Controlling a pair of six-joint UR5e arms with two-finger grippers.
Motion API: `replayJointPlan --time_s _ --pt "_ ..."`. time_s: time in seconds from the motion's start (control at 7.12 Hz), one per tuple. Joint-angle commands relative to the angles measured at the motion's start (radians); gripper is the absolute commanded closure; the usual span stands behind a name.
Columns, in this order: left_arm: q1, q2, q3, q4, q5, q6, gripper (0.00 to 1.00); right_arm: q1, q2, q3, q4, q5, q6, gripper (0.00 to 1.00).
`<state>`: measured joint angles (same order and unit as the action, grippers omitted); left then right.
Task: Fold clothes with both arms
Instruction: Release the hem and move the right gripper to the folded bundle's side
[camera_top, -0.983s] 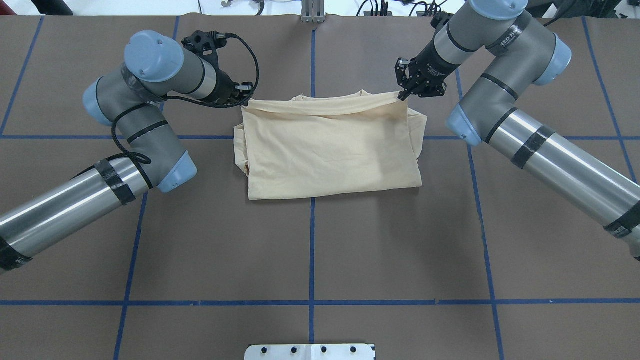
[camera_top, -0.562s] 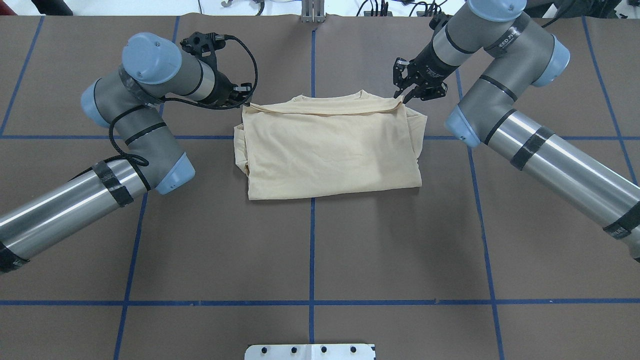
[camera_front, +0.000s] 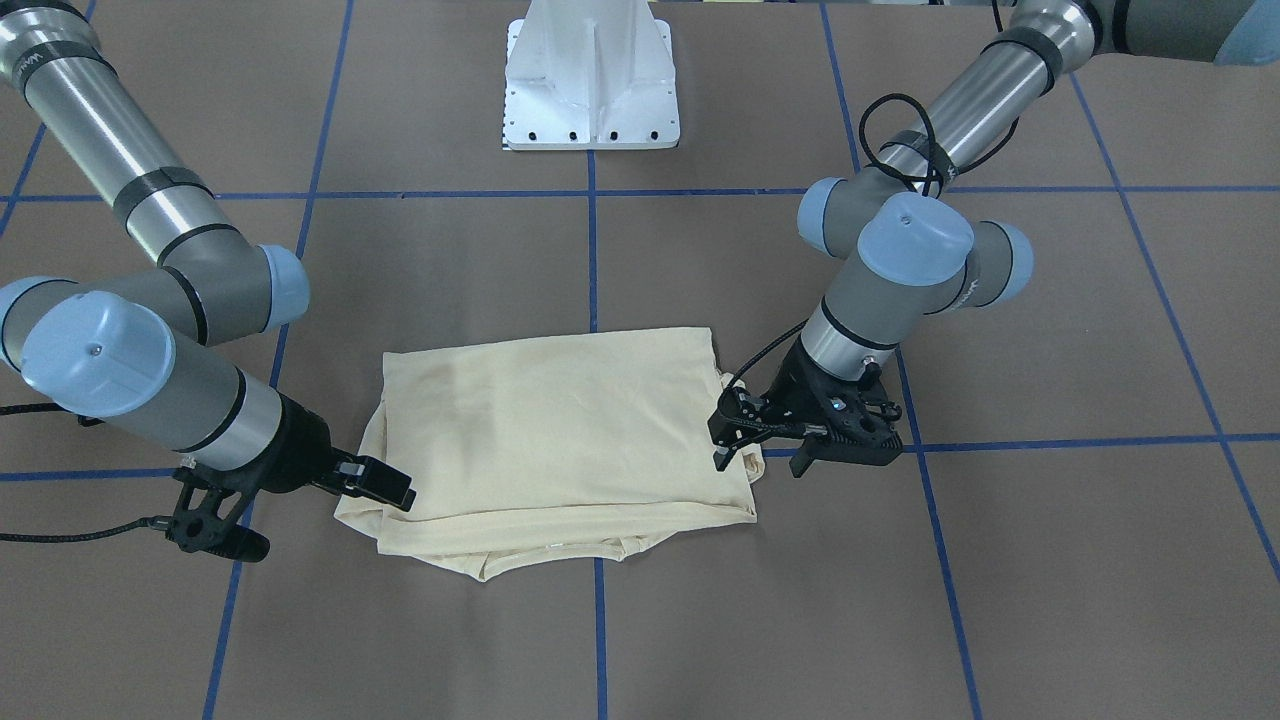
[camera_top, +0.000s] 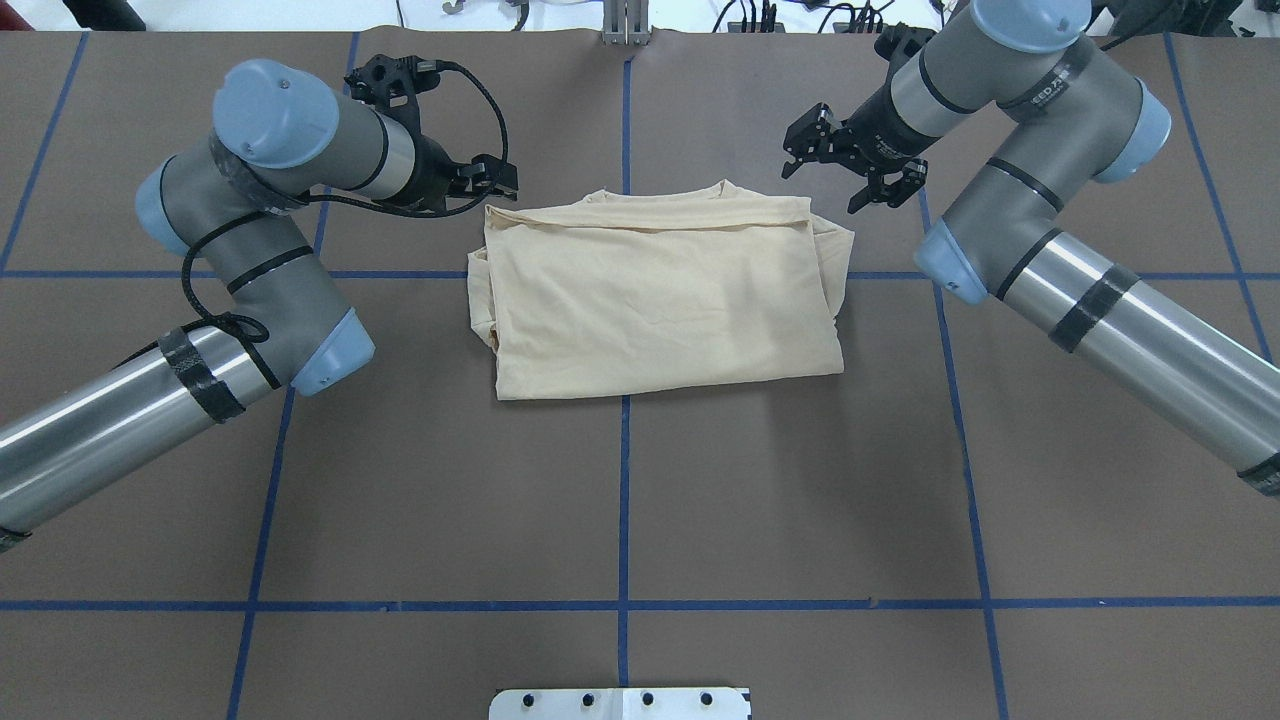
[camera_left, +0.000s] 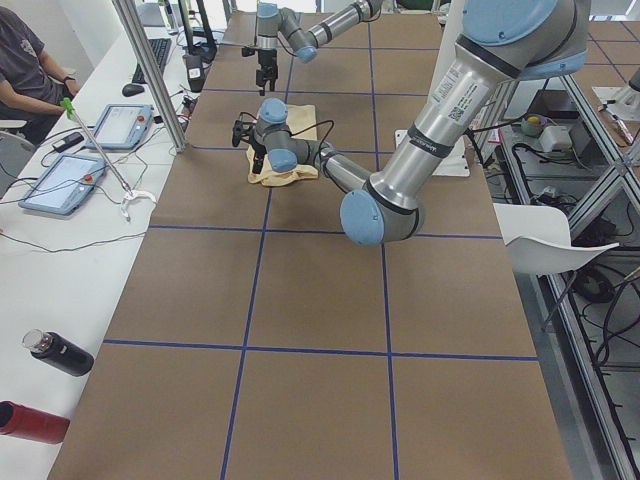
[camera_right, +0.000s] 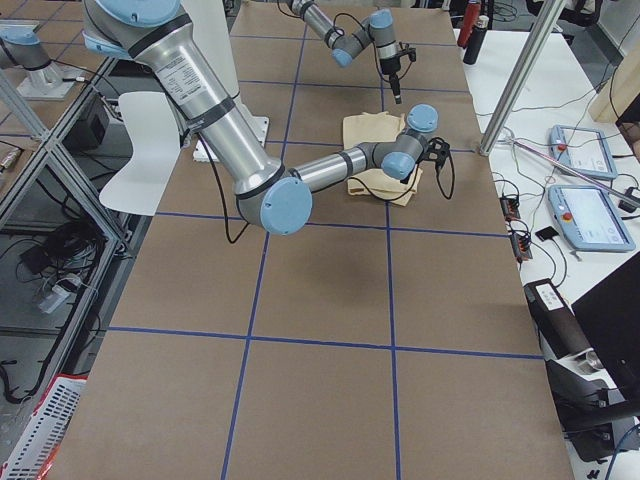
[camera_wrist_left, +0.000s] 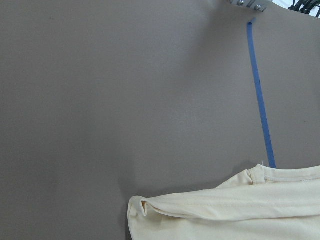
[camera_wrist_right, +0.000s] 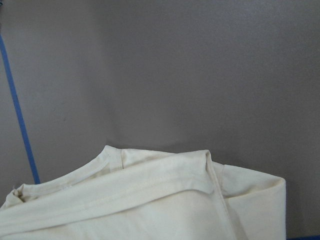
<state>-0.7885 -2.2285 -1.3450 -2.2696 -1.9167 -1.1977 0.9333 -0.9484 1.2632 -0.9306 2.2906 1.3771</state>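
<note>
The folded T-shirt (camera_top: 660, 300) lies between the left pincer (camera_top: 505, 180) and right pincer (camera_top: 822, 185) (both spread, holding nothing).

You are in a robotics lab: the left arm (camera_top: 100, 430) and right arm (camera_top: 1150, 340) flank a brown table (camera_top: 800, 500) taped with blue grid lines (camera_top: 624, 500), with teach pendants (camera_left: 62, 185) and aluminium framing (camera_left: 150, 80) alongside.

T-shirt (camera_top: 660, 300): matt cloth, lightly creased. Table (camera_top: 620, 500) covered in matt paper-like sheet. Left arm (camera_top: 100, 440), right arm (camera_top: 1150, 340): glossy metal tubes, smooth caps.
</note>
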Motion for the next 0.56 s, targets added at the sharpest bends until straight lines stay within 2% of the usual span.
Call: replayJointPlan --time_s 0.0,0.28,0.42 --pt "-0.008 0.006 -0.081 0.079 -0.001 0.0 0.0 -0.048 -0.111 0.141 0.003 -0.008 0.039 0.0" --pt "-0.006 0.006 -0.181 0.177 -0.001 0.0 0.0 -0.169 -0.198 0.221 0.003 -0.113 0.125 0.0" --pt "-0.005 0.003 -0.199 0.202 -0.001 0.0 0.0 -0.183 -0.234 0.238 0.003 -0.12 0.126 0.0"
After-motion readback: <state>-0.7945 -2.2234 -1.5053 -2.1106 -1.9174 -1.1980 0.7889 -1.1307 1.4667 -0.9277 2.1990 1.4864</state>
